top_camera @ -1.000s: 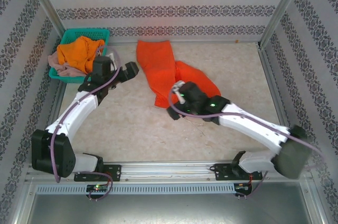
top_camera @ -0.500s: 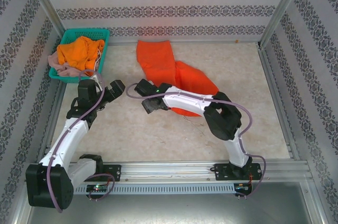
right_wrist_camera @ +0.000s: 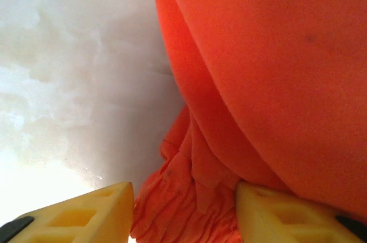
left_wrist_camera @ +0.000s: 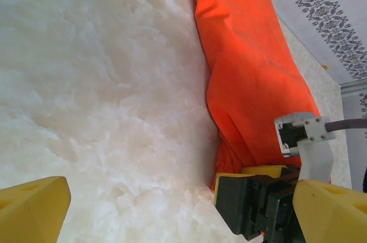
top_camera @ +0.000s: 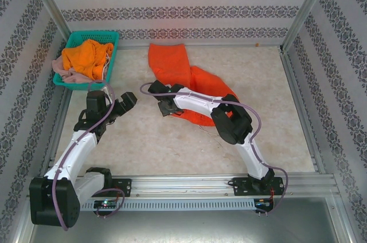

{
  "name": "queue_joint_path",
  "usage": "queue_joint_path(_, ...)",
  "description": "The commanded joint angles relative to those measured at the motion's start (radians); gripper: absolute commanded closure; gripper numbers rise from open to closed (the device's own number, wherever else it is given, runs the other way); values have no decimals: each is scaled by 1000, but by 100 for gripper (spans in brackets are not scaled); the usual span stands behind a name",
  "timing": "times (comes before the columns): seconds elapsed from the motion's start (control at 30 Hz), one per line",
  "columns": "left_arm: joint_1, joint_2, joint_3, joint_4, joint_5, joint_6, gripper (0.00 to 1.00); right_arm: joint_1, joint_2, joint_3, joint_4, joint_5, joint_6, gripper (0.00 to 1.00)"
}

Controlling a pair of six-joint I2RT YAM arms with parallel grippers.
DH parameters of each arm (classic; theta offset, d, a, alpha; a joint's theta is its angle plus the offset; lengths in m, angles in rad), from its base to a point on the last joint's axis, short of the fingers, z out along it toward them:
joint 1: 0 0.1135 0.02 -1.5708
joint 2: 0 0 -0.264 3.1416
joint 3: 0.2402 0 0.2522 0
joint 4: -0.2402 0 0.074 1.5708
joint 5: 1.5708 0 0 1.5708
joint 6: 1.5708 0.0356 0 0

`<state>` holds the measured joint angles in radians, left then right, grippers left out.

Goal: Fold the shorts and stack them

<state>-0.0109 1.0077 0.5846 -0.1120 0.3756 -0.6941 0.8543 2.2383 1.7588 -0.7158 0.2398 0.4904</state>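
Now right gripper (right_wrist_camera: pixel 184 211) straddles bunched hem of red-orange shorts (right_wrist_camera: pixel 275 54) mid-tabletop, grip unclear; left gripper (top_camera: pixel 127 104) wide open near left edge.

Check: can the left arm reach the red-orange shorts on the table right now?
Probably yes. Only bare table lies between the open left end effector and the red-orange shorts; the right end effector crowds their near corner.

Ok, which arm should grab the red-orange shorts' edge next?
Right. The right gripper straddles the bunched edge of the red-orange shorts; the left gripper hangs open over bare table, apart from the cloth.
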Motion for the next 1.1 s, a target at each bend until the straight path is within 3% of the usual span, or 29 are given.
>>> queue_joint_path(0.0,11,-14,-13,56,19,-16,0,-2,26,9,-40,-21,26,51)
queue_joint_path(0.23,11,-14,-22,80,31,-30,1,-2,30,-1,-37,-46,16,74)
queue_joint_path(0.4,11,-11,-17,96,35,-38,3,-3,-69,13,-14,-42,-29,100)
queue_joint_path(0.57,11,-1,0,125,41,-62,5,-3,-190,147,-58,-95,-115,100)
queue_joint_path(0.77,11,-48,48,106,50,-51,6,-33,-455,212,-41,-165,-185,100)
queue_joint_path(0.87,11,-88,69,82,41,-40,6,-141,-602,170,-29,-276,-165,100)
queue_joint_path(0.93,11,-105,81,74,35,-39,7,-263,-686,101,-17,-387,-125,100)
queue_joint_path(1.07,8,-110,99,74,37,-52,8,-505,-772,-61,9,-458,-107,100)
